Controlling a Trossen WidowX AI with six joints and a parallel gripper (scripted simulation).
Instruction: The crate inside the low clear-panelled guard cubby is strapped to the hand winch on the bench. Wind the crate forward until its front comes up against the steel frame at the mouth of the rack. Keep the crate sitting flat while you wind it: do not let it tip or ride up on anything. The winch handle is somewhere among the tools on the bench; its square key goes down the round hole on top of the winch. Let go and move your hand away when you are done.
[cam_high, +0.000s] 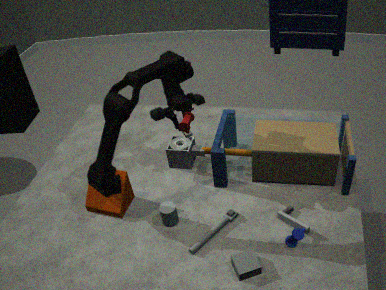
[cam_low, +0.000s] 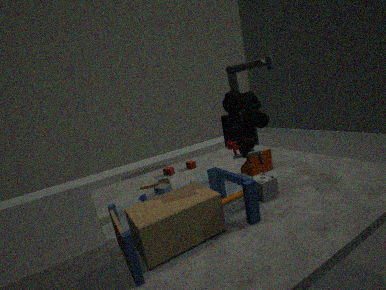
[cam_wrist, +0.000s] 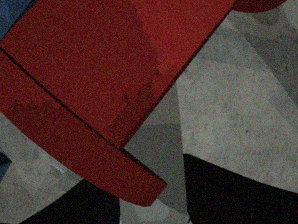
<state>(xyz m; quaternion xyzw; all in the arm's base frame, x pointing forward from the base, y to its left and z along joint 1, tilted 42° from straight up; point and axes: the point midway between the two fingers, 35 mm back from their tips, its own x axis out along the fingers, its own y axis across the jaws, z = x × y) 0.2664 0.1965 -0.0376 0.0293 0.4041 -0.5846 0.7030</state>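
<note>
My gripper (cam_high: 183, 119) is shut on the red grip of the winch handle (cam_high: 186, 121) (cam_low: 231, 145) (cam_wrist: 115, 60), just above the winch (cam_high: 181, 158) (cam_low: 267, 188). A small pale part shows below the grip, near the winch top; I cannot tell whether the key is in the round hole. In the wrist view the red grip fills much of the frame and hides the winch top. The tan crate (cam_high: 295, 167) (cam_low: 182, 232) sits flat between the blue steel frames. An orange strap (cam_high: 238, 152) (cam_low: 232, 197) runs from it towards the winch. A gap separates the crate from the winch-side frame (cam_high: 219, 167) (cam_low: 253, 205).
The far blue frame (cam_high: 346, 175) (cam_low: 131, 257) stands close to the crate's other end. A grey cylinder (cam_high: 169, 215), a long grey tool (cam_high: 212, 234), a grey block (cam_high: 246, 265), a short pale tool (cam_high: 295, 221) and a blue-ended piece (cam_high: 298, 234) lie on the bench's near side.
</note>
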